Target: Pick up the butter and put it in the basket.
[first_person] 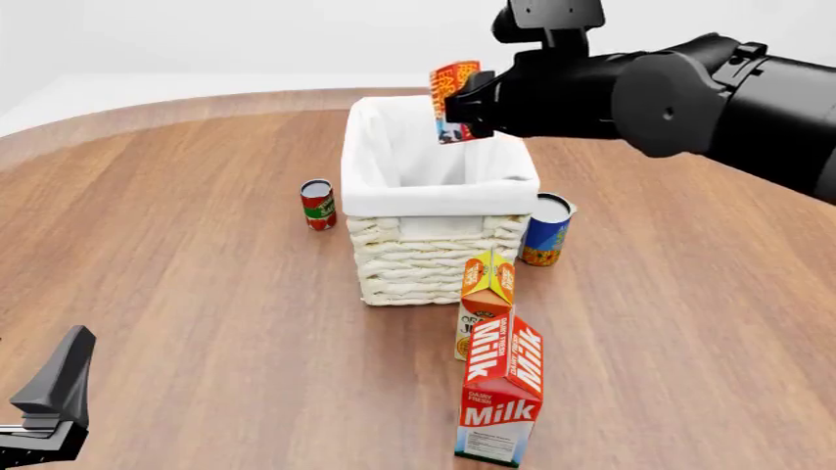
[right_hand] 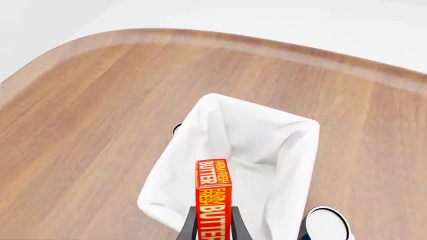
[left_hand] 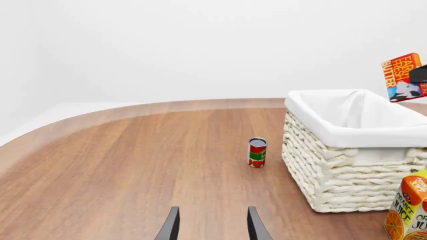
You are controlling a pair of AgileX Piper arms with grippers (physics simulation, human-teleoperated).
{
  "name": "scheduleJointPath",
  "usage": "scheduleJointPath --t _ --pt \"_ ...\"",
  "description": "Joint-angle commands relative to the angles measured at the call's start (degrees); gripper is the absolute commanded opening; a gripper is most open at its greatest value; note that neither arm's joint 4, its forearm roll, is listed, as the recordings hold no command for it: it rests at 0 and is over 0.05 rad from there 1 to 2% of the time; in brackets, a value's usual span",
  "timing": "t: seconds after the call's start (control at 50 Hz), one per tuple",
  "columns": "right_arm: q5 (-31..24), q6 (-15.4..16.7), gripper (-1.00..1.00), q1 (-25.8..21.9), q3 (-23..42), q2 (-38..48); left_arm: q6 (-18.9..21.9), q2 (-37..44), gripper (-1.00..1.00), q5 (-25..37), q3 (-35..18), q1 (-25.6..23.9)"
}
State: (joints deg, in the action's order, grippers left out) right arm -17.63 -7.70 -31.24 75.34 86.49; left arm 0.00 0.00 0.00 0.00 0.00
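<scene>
The butter (first_person: 452, 98) is a red-orange box held upright in my right gripper (first_person: 460, 116), which is shut on it. It hangs in the air above the far end of the basket (first_person: 425, 259), a cream wicker basket with a white cloth liner. In the right wrist view the butter (right_hand: 213, 197) sits between the fingers, above the basket's open inside (right_hand: 300, 150). The left wrist view shows the butter (left_hand: 402, 75) above the basket (left_hand: 347, 170). My left gripper (left_hand: 213, 227) is open and empty, low at the near left (first_person: 53, 387), far from the basket.
A red can (first_person: 317, 204) stands left of the basket, a blue can (first_person: 546, 230) right of it. An orange juice carton (first_person: 487, 294) and a Milk carton (first_person: 503, 397) stand in front of the basket. The table's curved far edge lies behind it.
</scene>
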Motion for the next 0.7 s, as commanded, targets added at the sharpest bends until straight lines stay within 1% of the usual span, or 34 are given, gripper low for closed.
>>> scheduleJointPath --t 0.02,0.2,0.56,0.7 --pt "1.8 -0.7 -1.00 -0.1 0.1 0.2 0.0 0.0 1.00 0.0 0.0 0.0" --pt "4.0 -1.7 -1.00 -0.6 -0.9 1.6 0.0 0.0 1.00 0.0 0.0 0.0" --pt "5.4 -2.9 -1.00 -1.3 0.3 3.8 0.0 0.0 1.00 0.0 0.0 0.0" --pt "6.4 -3.2 -1.00 -1.0 0.4 5.4 0.0 0.0 1.00 0.0 0.0 0.0"
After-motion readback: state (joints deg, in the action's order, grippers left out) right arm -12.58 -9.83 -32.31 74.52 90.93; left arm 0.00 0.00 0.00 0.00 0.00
